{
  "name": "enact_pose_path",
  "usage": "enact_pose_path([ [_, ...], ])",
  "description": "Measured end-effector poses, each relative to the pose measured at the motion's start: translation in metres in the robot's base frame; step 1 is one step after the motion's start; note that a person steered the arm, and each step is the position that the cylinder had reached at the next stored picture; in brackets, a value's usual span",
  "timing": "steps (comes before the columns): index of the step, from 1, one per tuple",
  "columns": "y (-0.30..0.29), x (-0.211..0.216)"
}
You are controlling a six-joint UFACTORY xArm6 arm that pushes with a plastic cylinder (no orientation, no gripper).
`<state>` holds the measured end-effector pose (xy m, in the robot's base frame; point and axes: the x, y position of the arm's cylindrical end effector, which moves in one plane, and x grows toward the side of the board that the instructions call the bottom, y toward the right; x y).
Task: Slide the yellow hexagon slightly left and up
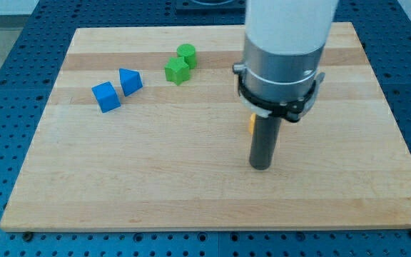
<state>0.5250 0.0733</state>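
Yellow hexagon (252,122) mostly hidden behind rod, just up-left of my tip (261,166); no jaws on this rig.

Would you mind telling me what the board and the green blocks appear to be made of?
The board looks like pale unvarnished wood, with visible grain and plank seams. The green blocks look like matte moulded plastic, judging by their uniform saturated colour, though painted wood is possible.

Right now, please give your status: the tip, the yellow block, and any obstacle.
My tip down on the board. Yellow block mostly hidden behind the rod, shape unclear. Green blocks and blue blocks far toward view's upper left, not touching it.
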Motion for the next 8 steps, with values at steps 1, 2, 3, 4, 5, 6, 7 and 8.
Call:
enact_pose_path([
  [1, 0.013, -0.028],
  [2, 0.013, -0.032],
  [3, 0.013, -0.033],
  [4, 0.013, -0.047],
  [5, 0.011, -0.059],
  [6, 0.002, -0.059],
  [7, -0.016, -0.061],
  [8, -0.032, -0.063],
])
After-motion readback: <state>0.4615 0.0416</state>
